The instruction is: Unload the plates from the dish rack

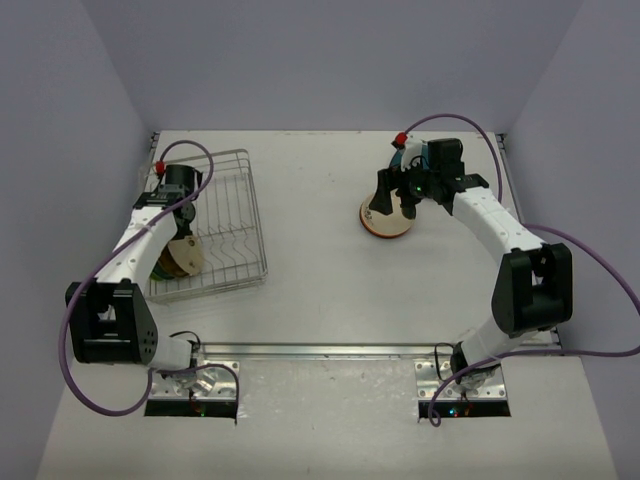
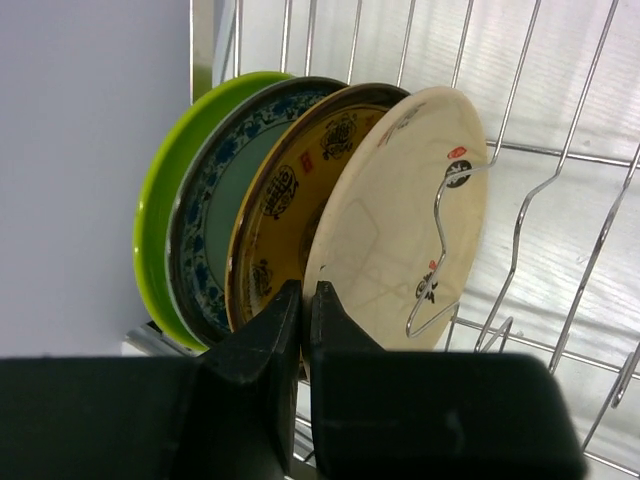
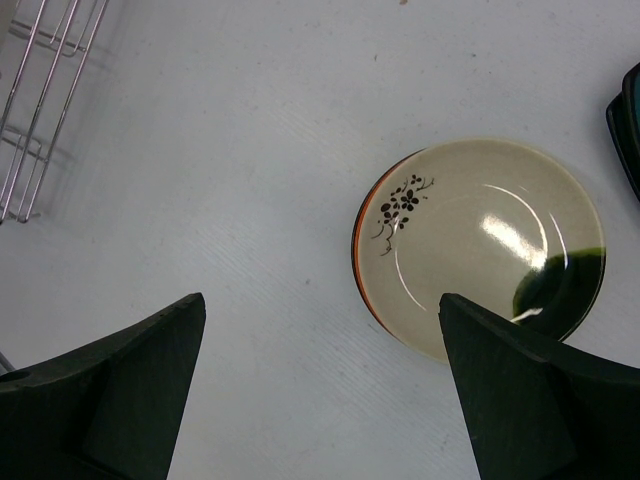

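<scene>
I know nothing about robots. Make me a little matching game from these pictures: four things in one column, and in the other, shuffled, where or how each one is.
Things
1. lime green round plate
2. cream round plate with a black flower sprig
3. left pincer
4. right pincer

Places and states
A. wide open
B. lying flat on the white table
C. fingers closed together
D. standing on edge in the silver wire dish rack

Pairs: 1-D, 2-B, 3-C, 4-A

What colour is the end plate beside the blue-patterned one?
That plate is lime green; left wrist view shows it best.
</scene>
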